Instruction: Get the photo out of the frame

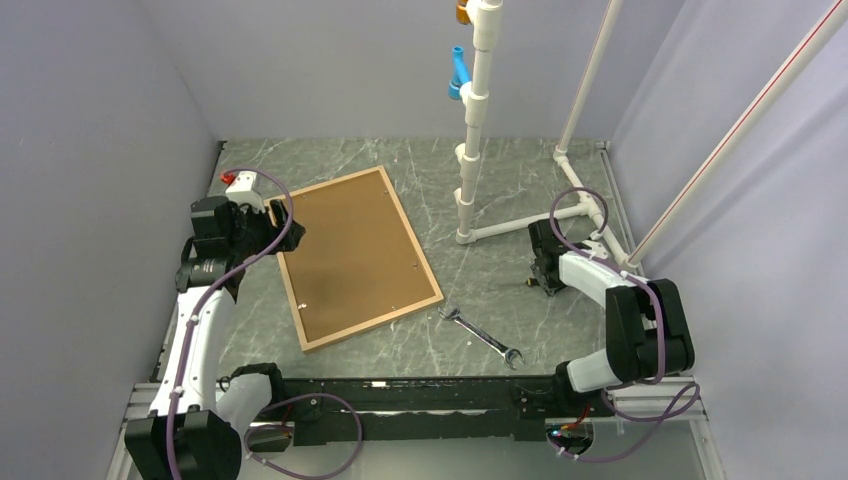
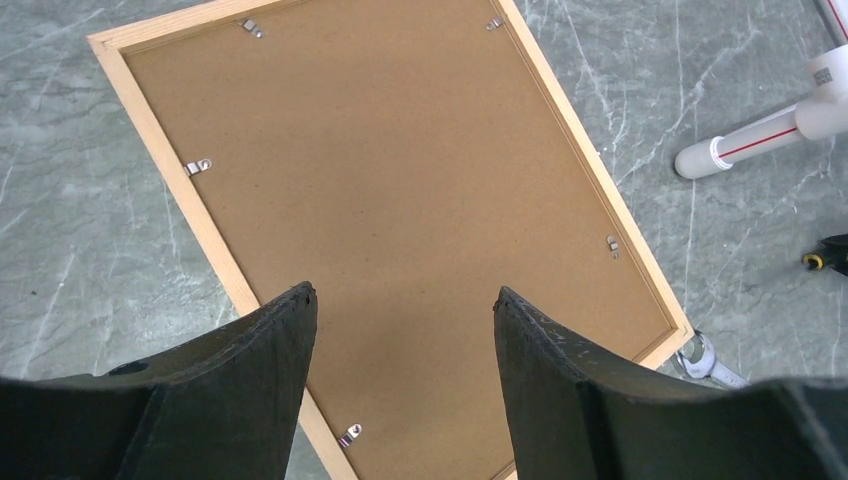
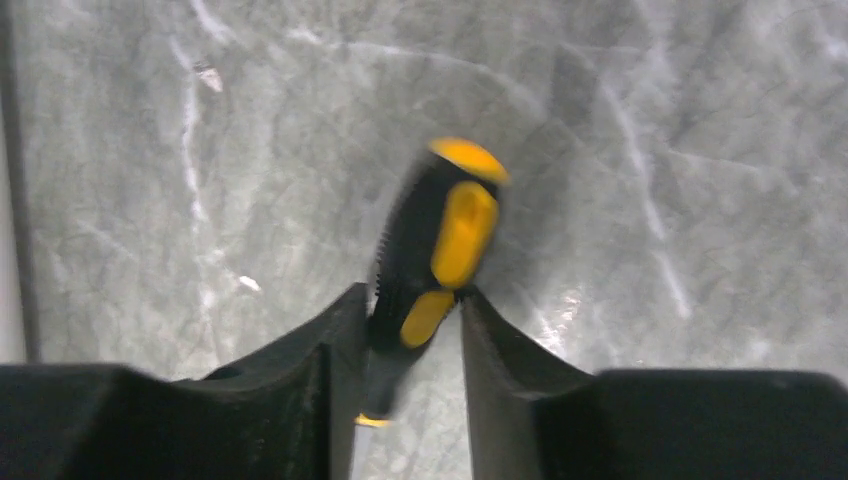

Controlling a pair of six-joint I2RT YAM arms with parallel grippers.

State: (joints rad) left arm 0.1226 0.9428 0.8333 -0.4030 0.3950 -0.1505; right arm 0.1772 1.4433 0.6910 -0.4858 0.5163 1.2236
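While the left gripper (image 2: 405, 295) hung apart above the frame (image 2: 163, 150), the right gripper (image 3: 412, 295) pinched the screwdriver (image 3: 440, 240) by fingertips only, so it could slip.

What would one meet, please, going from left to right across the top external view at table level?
left gripper over the frame's left corner → frame, lying back up → wrench → right gripper, around a screwdriver
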